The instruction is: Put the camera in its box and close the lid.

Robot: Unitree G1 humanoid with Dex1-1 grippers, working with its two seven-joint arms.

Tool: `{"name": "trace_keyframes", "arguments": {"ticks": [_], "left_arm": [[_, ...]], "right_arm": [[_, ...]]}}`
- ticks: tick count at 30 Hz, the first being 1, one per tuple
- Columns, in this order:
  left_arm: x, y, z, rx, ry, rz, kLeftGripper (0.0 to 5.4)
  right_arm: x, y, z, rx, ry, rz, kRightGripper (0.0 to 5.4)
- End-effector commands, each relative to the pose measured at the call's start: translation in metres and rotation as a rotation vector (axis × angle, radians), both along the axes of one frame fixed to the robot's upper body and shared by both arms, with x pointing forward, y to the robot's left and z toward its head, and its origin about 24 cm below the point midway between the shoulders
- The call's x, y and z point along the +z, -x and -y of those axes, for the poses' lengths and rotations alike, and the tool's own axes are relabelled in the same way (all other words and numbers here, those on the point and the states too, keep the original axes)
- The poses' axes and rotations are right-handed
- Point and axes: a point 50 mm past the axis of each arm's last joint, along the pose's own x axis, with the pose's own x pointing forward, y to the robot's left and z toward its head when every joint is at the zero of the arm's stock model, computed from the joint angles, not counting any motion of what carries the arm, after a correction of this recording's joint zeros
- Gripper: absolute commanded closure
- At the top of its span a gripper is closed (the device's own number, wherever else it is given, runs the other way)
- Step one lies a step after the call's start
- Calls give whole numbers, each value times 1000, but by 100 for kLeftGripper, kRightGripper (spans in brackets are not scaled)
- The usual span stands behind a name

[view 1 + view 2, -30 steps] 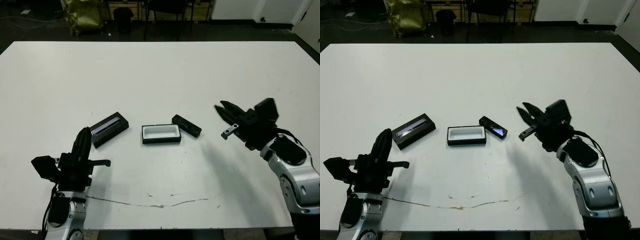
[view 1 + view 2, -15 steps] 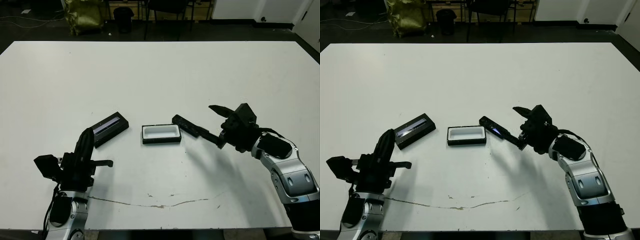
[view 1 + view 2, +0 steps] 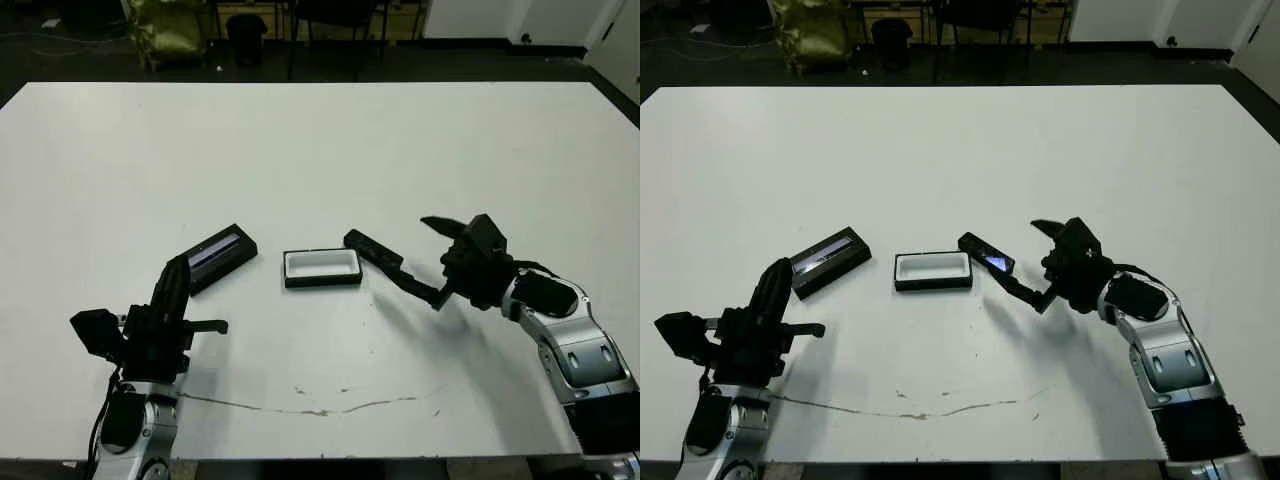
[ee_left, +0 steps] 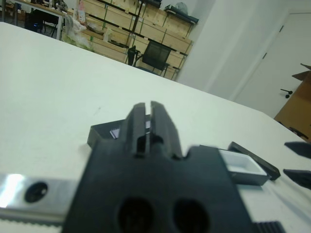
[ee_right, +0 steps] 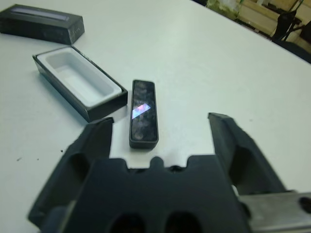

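The camera (image 3: 372,250), a slim black bar, lies flat on the white table just right of the box (image 3: 322,282), an open white-lined tray. My right gripper (image 3: 432,258) is open, low over the table at the camera's right end. In the right wrist view its fingers (image 5: 97,141) spread either side of the camera (image 5: 144,114) without touching it, with the box (image 5: 104,110) beside it. The lid (image 3: 218,256), black with a silvery stripe, lies left of the box. My left gripper (image 3: 178,275) is shut and empty, its tips just short of the lid's near-left end.
A thin dark crack line (image 3: 320,410) runs across the table near its front edge. Beyond the far edge are a dark floor, chair legs and a yellow bag (image 3: 165,30). Bare tabletop stretches behind and on both sides of the three objects.
My right gripper has come down and moved left, from raised well right of the camera to open around its right end. The left gripper crept slightly toward the lid. The objects stayed put.
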Motion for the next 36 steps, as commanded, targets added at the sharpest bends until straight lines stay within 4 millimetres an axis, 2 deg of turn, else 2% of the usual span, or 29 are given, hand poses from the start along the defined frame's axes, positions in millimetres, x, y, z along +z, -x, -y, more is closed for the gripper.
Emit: {"name": "trace_keyframes", "arguments": {"ticks": [1,3,5,10,15,17,22,25,32,36], "left_arm": [[-5,2,-2,7,-9,-30,540],[-5,2,-1,-1,-3,-28,540],[-6,2,-1,-1,0,-28,540],[-6,2,-2,3,-7,-30,540],[-6,3,-1,7,-7,-37,540],[-6,3,-1,7,-9,-40,540],[-7,3,-1,2,-17,-31,540],[-7,4,-1,5,-19,-34,540],[-8,4,-1,1,-6,-41,540],[-8,4,-1,2,-4,-33,540]], "right_arm": [[-4,-3,1,0,10,-21,176],[-6,-4,1,6,16,-30,221],[-7,-6,1,11,16,-47,224],[-9,-9,0,46,25,-38,133],[-11,-11,-3,71,20,-51,123],[-11,-12,-4,89,23,-50,99],[-12,-13,-6,111,12,-65,1],[-13,-14,-6,114,8,-67,17],[-20,-17,-6,109,37,-78,138],[-25,-19,-7,105,52,-119,105]]}}
